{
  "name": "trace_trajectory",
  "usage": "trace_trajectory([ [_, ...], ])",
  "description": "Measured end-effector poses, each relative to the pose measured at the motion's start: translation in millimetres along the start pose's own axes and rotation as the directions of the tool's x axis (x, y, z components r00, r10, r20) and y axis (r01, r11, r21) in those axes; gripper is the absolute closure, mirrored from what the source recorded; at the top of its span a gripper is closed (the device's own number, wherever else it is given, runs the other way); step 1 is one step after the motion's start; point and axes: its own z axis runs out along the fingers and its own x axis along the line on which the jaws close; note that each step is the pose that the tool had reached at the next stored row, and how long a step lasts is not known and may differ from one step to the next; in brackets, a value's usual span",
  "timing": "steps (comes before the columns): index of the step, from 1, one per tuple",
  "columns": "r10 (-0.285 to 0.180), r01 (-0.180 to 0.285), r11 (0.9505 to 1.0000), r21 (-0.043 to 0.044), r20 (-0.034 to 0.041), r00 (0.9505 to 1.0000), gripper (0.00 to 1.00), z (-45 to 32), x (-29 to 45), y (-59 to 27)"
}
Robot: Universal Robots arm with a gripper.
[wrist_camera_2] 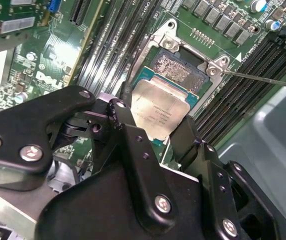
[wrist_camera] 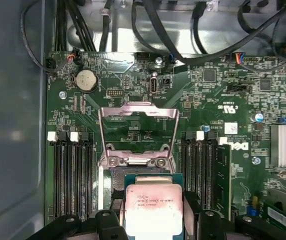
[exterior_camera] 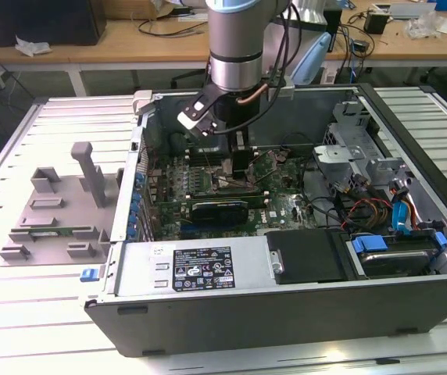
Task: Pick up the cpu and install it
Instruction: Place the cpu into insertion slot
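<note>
The cpu (wrist_camera_2: 155, 110) (wrist_camera: 154, 206), a thin square chip with a dull silvery top, sits between the black fingers (wrist_camera_2: 119, 116) of my gripper (wrist_camera_2: 154, 129) (wrist_camera: 155, 222), which is shut on it. It hangs over the near part of the open socket (wrist_camera_2: 175, 67) on the green motherboard. The far part of the socket's contact field shows bare. The socket's metal load plate (wrist_camera: 138, 131) stands flipped open. I cannot tell whether the chip touches the socket. In the exterior view my gripper (exterior_camera: 235, 168) reaches down into the open computer case (exterior_camera: 411, 312).
Black memory slots (wrist_camera: 73, 180) run along both sides of the socket. A thin metal lever (wrist_camera_2: 263, 79) crosses near it. A long black expansion card (exterior_camera: 219, 209) lies close by. Cables and drive bays (exterior_camera: 380, 211) fill the exterior view's right. A grey fixture tray (exterior_camera: 55, 207) lies outside the case.
</note>
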Motion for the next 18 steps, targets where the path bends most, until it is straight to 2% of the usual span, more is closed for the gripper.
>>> trace_trajectory([
  [7,-0.011,0.011,0.9999,0.0035,-0.0007,0.9999,0.45,17.6,1.5,-0.5],
  [12,-0.014,0.014,0.9999,0.0032,-0.0065,0.9999,0.45,21.4,5.4,-0.6],
  [18,-0.014,0.014,0.9999,0.0032,-0.0068,0.9999,0.45,25.5,8.4,-6.1],
])
